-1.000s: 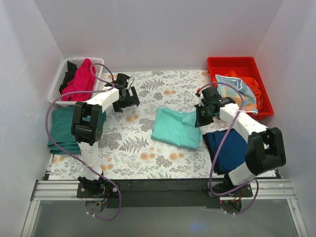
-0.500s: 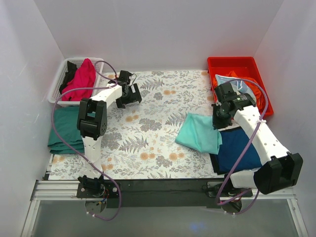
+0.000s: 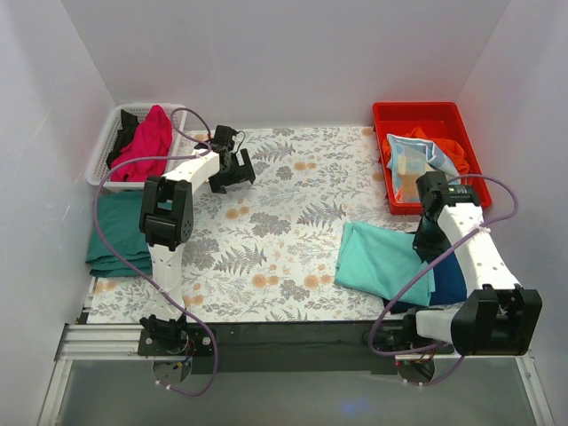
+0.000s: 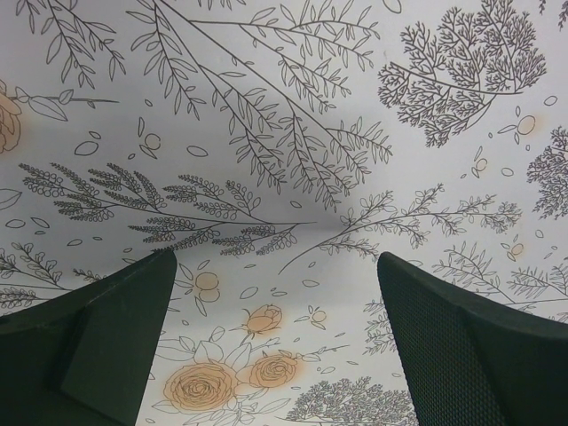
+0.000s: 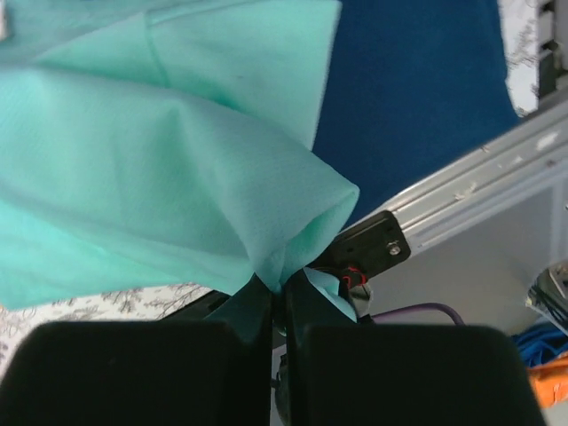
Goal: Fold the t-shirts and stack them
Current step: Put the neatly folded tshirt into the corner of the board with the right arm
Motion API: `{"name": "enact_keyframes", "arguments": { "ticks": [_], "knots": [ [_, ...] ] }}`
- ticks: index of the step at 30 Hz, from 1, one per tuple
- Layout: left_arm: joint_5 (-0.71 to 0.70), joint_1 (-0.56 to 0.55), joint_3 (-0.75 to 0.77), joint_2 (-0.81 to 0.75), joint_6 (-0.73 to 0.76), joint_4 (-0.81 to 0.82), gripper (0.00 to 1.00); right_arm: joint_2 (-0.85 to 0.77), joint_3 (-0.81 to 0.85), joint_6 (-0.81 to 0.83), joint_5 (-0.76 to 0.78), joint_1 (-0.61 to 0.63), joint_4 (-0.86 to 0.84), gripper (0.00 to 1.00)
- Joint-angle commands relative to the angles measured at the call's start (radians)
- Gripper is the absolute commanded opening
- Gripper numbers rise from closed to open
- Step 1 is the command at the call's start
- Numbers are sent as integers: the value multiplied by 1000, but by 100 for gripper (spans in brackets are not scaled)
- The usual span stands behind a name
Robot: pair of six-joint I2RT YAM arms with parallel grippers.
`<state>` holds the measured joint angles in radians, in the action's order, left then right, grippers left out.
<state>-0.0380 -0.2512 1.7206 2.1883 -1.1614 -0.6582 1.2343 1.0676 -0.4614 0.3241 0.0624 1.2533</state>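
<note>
My right hand pinches an edge of the soft mint-green t-shirt, which lies leftward from it, half over the navy-blue cloth t-shirt. My left hand gapes wide, well apart.

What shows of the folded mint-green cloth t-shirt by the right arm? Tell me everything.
The mint-green cloth t-shirt is soft, plain and matte, folded into a rough, rumpled rectangle with a stitched seam showing. It lies at the near right of the floral table cover, its right part overlapping the navy-blue t-shirt. The right gripper is shut on one corner, pinching it into a gathered fold. The rest spreads out loosely.
</note>
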Motion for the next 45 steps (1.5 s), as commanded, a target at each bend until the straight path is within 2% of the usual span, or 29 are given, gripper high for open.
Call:
{"name": "enact_keyframes", "arguments": {
  "ticks": [1, 10, 16, 24, 25, 27, 30, 33, 39, 42, 43, 45],
  "knots": [
    [12, -3, -7, -21, 12, -11, 96, 53, 29, -33, 164, -129, 26, 1],
    [36, 6, -52, -47, 9, 11, 96, 152, 129, -28, 358, -272, 1, 1],
    [67, 21, -49, -42, 11, 11, 96, 238, 170, 0, 400, -328, -52, 1],
    [72, 36, -64, -50, 8, 20, 96, 329, 109, -14, 420, -331, -117, 1],
    [72, 36, -64, -47, 8, 19, 96, 346, 111, -29, 429, -331, -117, 7],
    [81, 36, -65, -44, 9, 20, 96, 353, 121, -40, 451, -329, -114, 27],
    [90, 36, -69, -44, 11, 25, 96, 323, 155, -57, 475, -329, -117, 38],
    [89, 36, -72, -45, 11, 28, 96, 286, 204, -48, 472, -329, -115, 40],
    [93, 36, -67, -42, 12, 29, 96, 217, 252, -2, 397, -222, -123, 40],
    [95, 36, -70, -42, 12, 31, 96, 203, 259, 6, 308, -80, -126, 40],
    [95, 36, -69, -42, 12, 32, 96, 203, 258, 3, 291, 24, -124, 40],
    [89, 36, -73, -47, 12, 31, 96, 200, 256, -20, 236, 149, -126, 41]
  ]
}}
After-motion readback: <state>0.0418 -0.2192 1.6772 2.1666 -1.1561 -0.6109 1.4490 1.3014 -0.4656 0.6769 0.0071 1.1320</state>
